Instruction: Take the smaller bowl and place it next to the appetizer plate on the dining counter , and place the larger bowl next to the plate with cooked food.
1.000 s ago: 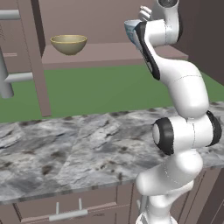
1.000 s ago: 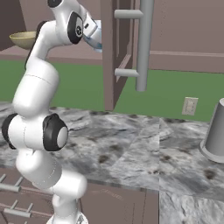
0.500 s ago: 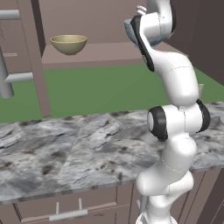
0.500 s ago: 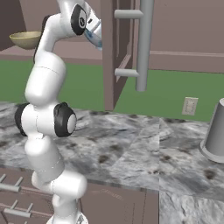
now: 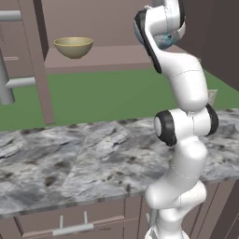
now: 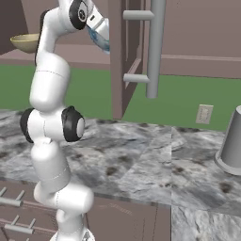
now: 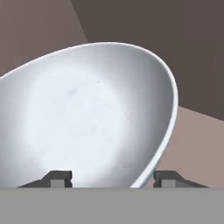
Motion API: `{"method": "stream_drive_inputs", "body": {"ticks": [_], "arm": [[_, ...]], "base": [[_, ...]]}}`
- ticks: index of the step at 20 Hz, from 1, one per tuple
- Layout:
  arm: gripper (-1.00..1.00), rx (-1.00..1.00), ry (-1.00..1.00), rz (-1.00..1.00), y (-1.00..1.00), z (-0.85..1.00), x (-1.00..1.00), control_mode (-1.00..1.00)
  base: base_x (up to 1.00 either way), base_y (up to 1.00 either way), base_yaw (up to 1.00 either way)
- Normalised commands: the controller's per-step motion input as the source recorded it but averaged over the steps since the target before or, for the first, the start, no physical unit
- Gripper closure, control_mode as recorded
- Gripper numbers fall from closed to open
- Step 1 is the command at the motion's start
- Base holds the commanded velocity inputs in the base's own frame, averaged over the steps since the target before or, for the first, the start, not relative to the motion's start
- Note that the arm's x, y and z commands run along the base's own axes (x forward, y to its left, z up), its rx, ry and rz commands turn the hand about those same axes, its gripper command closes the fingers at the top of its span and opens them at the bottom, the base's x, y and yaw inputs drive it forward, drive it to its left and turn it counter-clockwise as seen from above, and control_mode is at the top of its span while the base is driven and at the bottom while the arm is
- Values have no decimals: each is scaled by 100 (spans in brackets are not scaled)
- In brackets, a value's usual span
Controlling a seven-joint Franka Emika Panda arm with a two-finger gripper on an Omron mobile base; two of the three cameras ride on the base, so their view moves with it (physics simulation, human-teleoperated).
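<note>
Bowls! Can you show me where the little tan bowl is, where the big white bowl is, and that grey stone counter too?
Small bowl (image 5: 73, 47), left base view, on its outer side.
Large bowl (image 7: 83, 113), hand view, on its white inside.
Counter (image 5: 70, 163), left base view, on a bare patch of the top.

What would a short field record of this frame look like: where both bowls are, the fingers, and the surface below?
large bowl: white bowl with blue-teal pattern, up at the shelf, rim between the fingers
fingers: one dark tip inside the bowl, the other outside; grip not yet certain
small bowl: plain olive-tan bowl, upright on the brown shelf, untouched
below: grey-white marbled counter
right side: grey cylinder on the counter
</note>
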Motion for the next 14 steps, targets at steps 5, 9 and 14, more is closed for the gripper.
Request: {"method": "stream_drive_inputs", "body": {"ticks": [5,9,14], "arm": [[100,-8,-12,-4,66,-77,-93,-100],[100,0,-1,2,72,15,-100,-100],[100,-1,4,17,85,7,-100,-100]], "base": [[0,0,0],[0,0,0],[0,0,0]]}}
